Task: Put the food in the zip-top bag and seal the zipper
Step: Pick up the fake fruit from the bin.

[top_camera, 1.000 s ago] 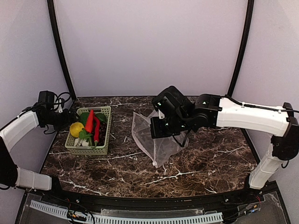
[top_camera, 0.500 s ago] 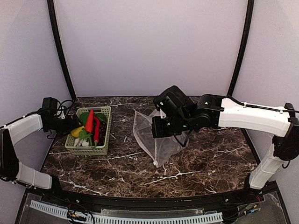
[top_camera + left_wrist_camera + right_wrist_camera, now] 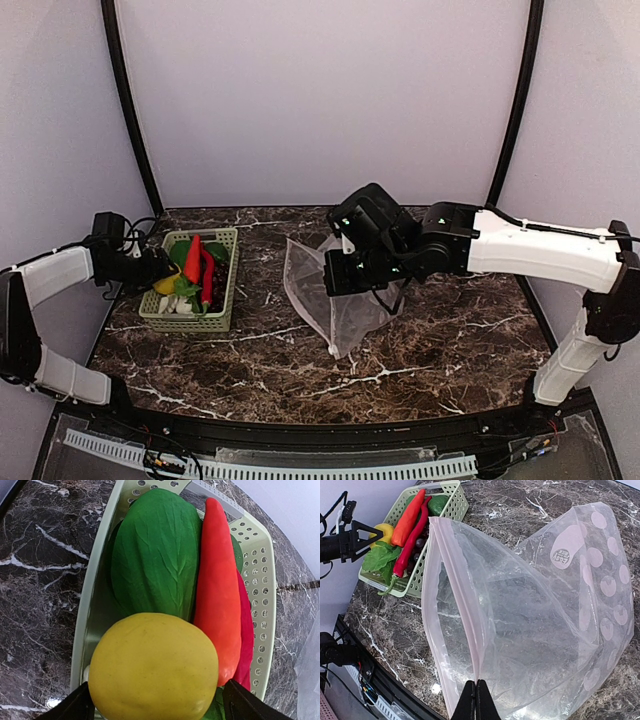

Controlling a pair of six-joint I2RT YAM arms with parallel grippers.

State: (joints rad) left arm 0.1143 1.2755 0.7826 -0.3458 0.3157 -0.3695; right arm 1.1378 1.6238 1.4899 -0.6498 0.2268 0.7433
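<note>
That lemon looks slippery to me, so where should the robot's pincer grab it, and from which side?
Across the lemon's widest middle, coming in from where the open left pincer straddles it. It is round, so an off-centre grip would likely slip, and the red chili lies close along one flank.

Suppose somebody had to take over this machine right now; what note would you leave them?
Left end effector: jaws wide either side of the lemon in the basket; whether it grips is unclear.
Right end effector: shut on the mouth edge of the zip-top bag, holding it open toward the basket.
Food: lemon, chili peppers and leafy vegetable all lie in the basket.
Done: bag held open; nothing inside it.
To do: move every piece into the bag, then press the zipper shut.
</note>
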